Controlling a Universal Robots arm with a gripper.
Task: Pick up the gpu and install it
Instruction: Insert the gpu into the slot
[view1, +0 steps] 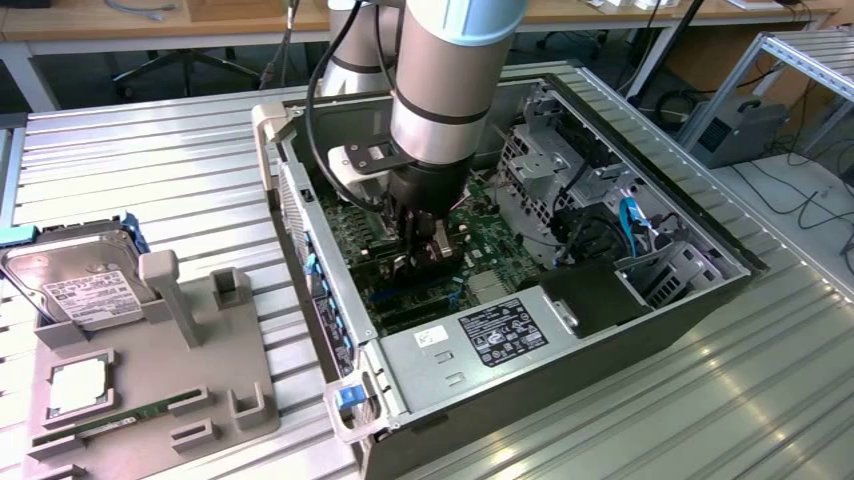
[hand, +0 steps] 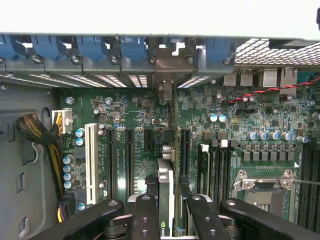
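In the exterior view, the arm reaches straight down into the open computer case (view1: 694, 215), which lies on its side on a ribbed metal table (view1: 147, 170). The gripper (view1: 430, 252) sits low over the green motherboard (view1: 497, 232), near the case wall on the exterior view's left, and a dark card-like shape hangs between its fingers, though the gpu cannot be made out clearly from here. The power supply (view1: 497, 335) with its label fills the near end of the case. On the exterior view's left a grey fixture tray (view1: 200, 375) stands well apart from the case, carrying a hard drive (view1: 80, 285), a processor (view1: 83, 385) and a memory stick (view1: 114, 420). In the wrist view, the gpu (hand: 165, 197) stands on edge, seen end-on as a thin board with a green logo strip, directly between the two black fingers (hand: 145, 217), which press against its faces from either side: the gripper (hand: 169, 220) is clenched on the card. The card's far end lines up with a metal bracket (hand: 172, 62) at the blue-clipped rear wall, and it stands among the long black expansion slots (hand: 129, 162); whether it is fully seated I cannot tell.
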